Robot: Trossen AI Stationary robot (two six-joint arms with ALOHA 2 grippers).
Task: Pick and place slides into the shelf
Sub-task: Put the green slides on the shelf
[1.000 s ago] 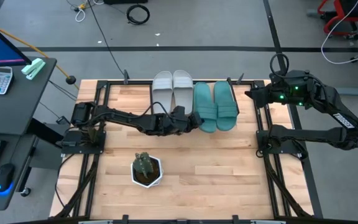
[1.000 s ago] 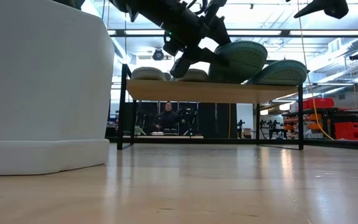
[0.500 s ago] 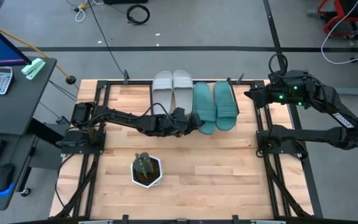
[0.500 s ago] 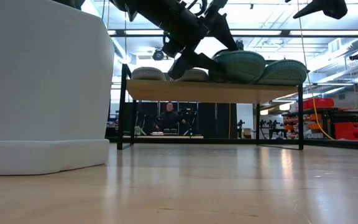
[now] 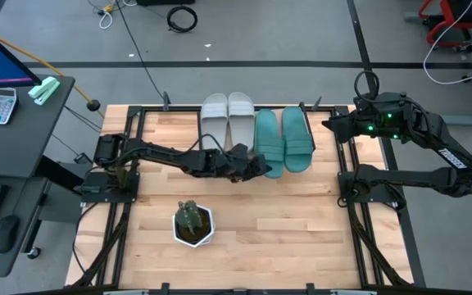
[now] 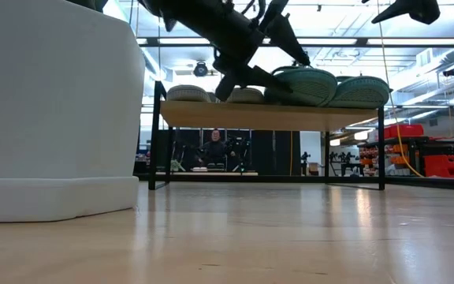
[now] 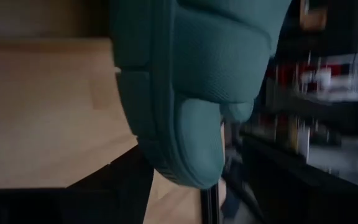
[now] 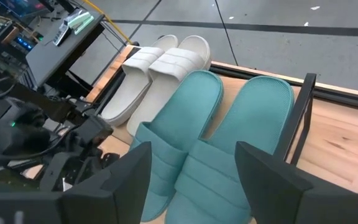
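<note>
Slides, four in count: you have a light grey pair (image 5: 227,117) and a teal green pair (image 5: 284,139) lying side by side on the shelf (image 6: 270,115) at the far edge of the worktop (image 5: 277,221). Grey pair sits to the left, the two sandals touching; teal pair sits to the right, just beside the grey. In the low view three of the four soles rest on the shelf's top board, the nearer teal slide (image 6: 306,84) tipped up beside its mate (image 6: 359,89).

Left gripper (image 5: 256,165): you find it at the near end of the left teal slide, the arm stretched low across the worktop from the left. The left wrist view is filled by that slide's rounded end (image 7: 191,106); you cannot tell from any view whether the fingers are spread or pinching it.

Right gripper (image 5: 332,124): it hangs raised at the right end of the shelf, clear of the slides, its fingers (image 8: 114,180) spread wide with nothing between them.

Potted plant (image 5: 193,222): white pot, near side of the worktop, well apart from the shelf.
</note>
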